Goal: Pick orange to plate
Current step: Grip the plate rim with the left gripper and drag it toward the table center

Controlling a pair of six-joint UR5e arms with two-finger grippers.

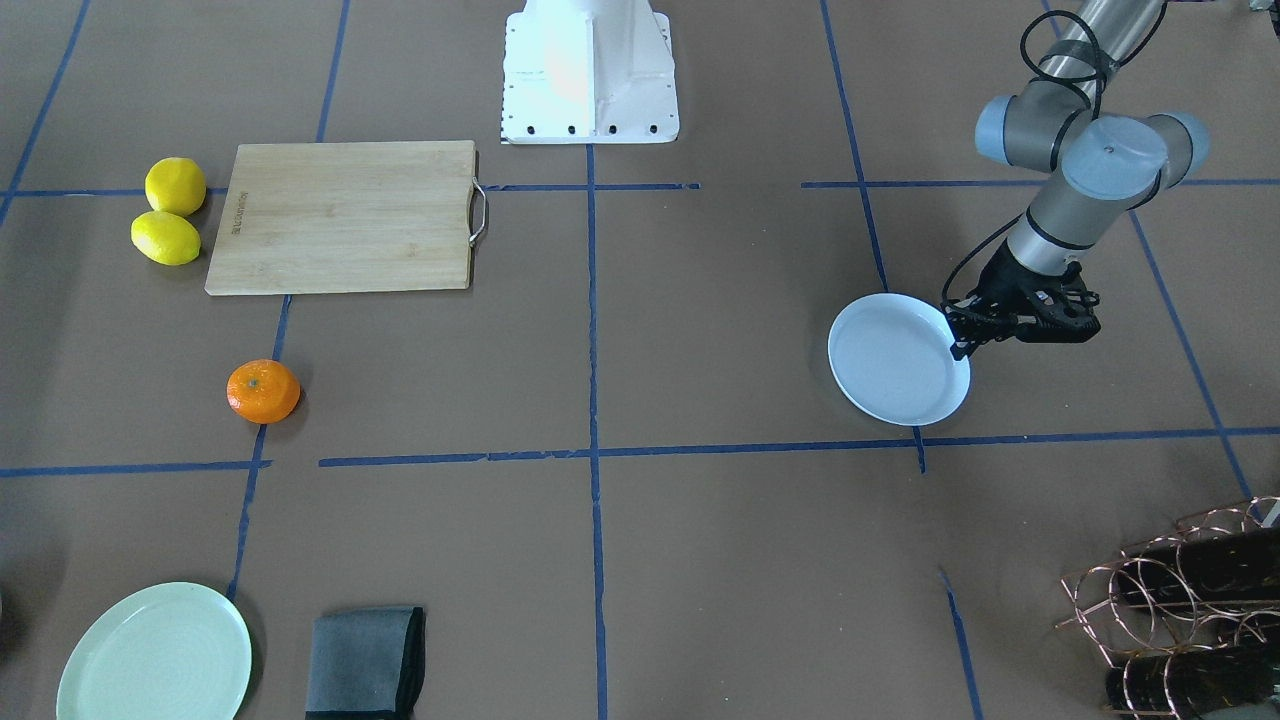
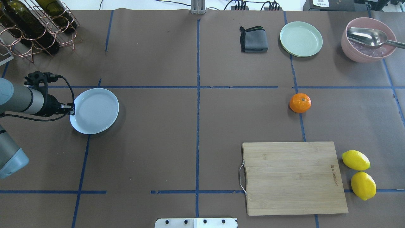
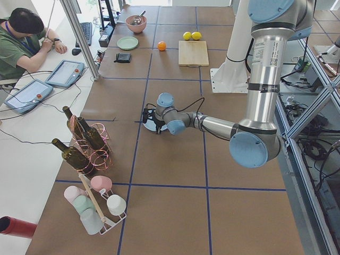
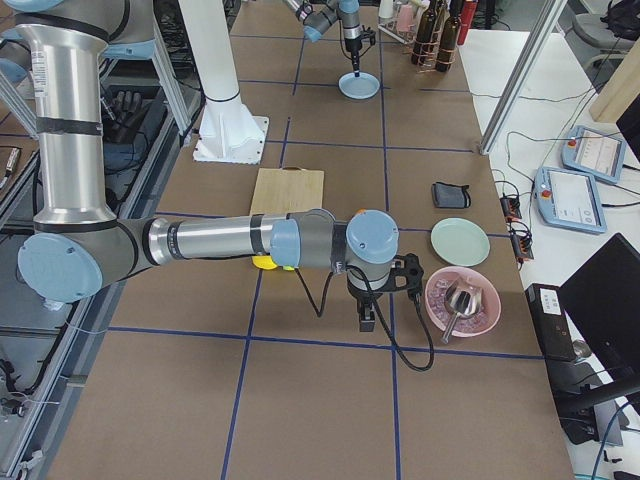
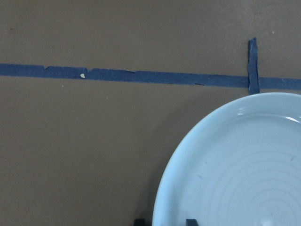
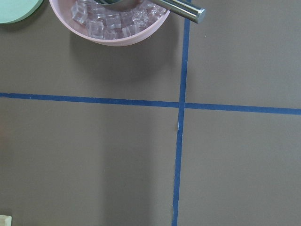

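The orange (image 2: 300, 103) sits alone on the brown table at the right, on a blue tape line; the front view shows the orange (image 1: 263, 391) at its left. The pale bluish plate (image 2: 95, 110) is far off on the left half. My left gripper (image 2: 72, 110) is at the plate's left rim. In the left wrist view its two fingertips (image 5: 190, 221) straddle the rim of the plate (image 5: 235, 169), shut on it. My right gripper (image 4: 366, 322) shows only in the right side view, low over bare table near the pink bowl; I cannot tell its state.
A wooden cutting board (image 2: 294, 177) lies in front of the orange, with two lemons (image 2: 356, 160) at its right. Behind the orange are a grey cloth (image 2: 253, 39), a green plate (image 2: 301, 39) and a pink bowl (image 2: 367, 39) of ice with a spoon. A bottle rack (image 2: 34, 25) stands far left.
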